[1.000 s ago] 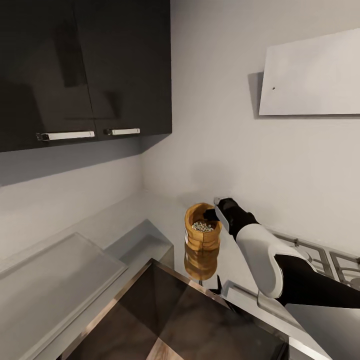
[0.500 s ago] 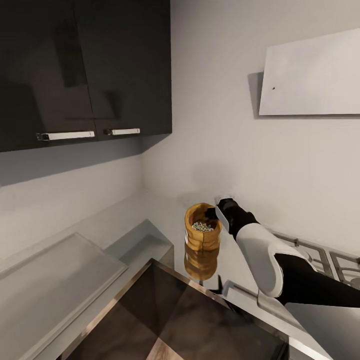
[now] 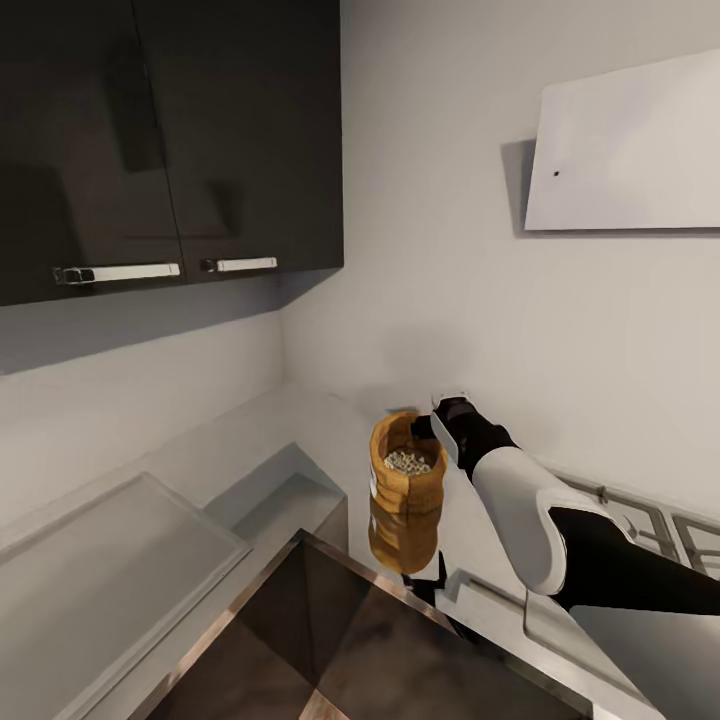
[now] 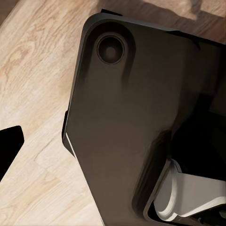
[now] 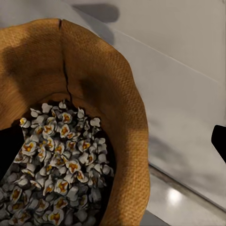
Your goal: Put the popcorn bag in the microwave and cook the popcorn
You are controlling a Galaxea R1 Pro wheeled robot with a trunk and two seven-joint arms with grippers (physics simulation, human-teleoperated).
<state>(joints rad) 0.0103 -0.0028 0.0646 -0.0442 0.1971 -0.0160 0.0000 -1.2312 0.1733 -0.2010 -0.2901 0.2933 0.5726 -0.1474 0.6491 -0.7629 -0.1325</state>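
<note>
The popcorn bag (image 3: pixel 404 495), a tan burlap sack, stands upright on the grey countertop (image 3: pixel 300 420). Whitish popcorn (image 3: pixel 407 462) shows through its mouth. My right gripper (image 3: pixel 428 426) is at the sack's rim on the side toward the wall, open. In the right wrist view one black fingertip (image 5: pixel 8 150) is inside the popcorn bag (image 5: pixel 117 94) among the popcorn (image 5: pixel 61 169). The other fingertip (image 5: pixel 219 141) is outside, with the sack's wall between them. One dark fingertip (image 4: pixel 9 146) of my left gripper hangs over wood floor. The microwave is out of view.
A dark glossy panel with a metal edge (image 3: pixel 330 640) lies just in front of the sack. A sunken grey basin (image 3: pixel 280 495) is to its left and hob grates (image 3: pixel 650 520) to its right. Dark wall cabinets (image 3: pixel 170 140) hang above, a flat hood (image 3: pixel 630 150) at upper right.
The whole head view has shifted slightly, so the camera moved. The sack still stands upright and looks taller against its reflection. My right gripper stays at its rim.
</note>
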